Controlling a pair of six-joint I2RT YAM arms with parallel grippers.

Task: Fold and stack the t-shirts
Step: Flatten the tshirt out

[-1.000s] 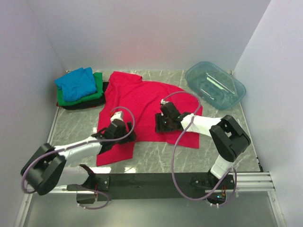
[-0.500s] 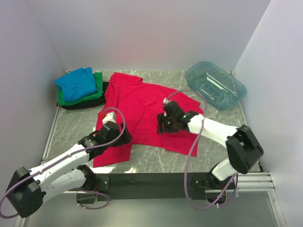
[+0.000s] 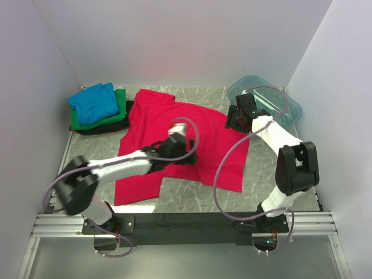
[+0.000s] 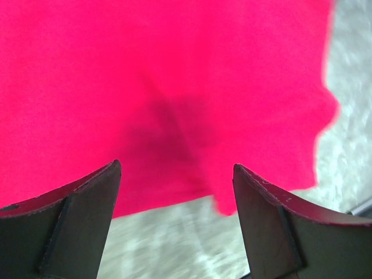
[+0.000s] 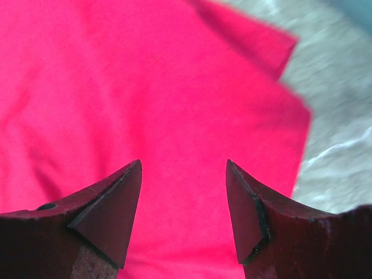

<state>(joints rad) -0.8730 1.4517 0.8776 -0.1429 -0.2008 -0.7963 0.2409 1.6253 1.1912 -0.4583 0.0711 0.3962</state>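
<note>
The red-pink t-shirt (image 3: 163,119) lies spread flat on the marble table, its hem toward the right. My left gripper (image 3: 187,154) is open and empty, low over the shirt's middle. In the left wrist view the left gripper (image 4: 174,168) hovers over the shirt's edge (image 4: 174,70) and bare marble. My right gripper (image 3: 235,119) is open and empty over the shirt's right back corner. In the right wrist view the right gripper (image 5: 183,165) has red cloth (image 5: 145,87) below it. The blue tee (image 3: 93,102) lies folded on the green tee (image 3: 121,104) and the black tee (image 3: 96,129) at the back left.
A clear teal plastic tub (image 3: 293,110) stands at the back right, just behind my right gripper. White walls close in the left, back and right sides. Marble table (image 3: 273,174) shows to the right of the shirt and along the near edge.
My left gripper has swung right from the shirt's left side to its middle. My right gripper has moved back and right toward the tub. The shirt's right side now lies flatter and wider.
</note>
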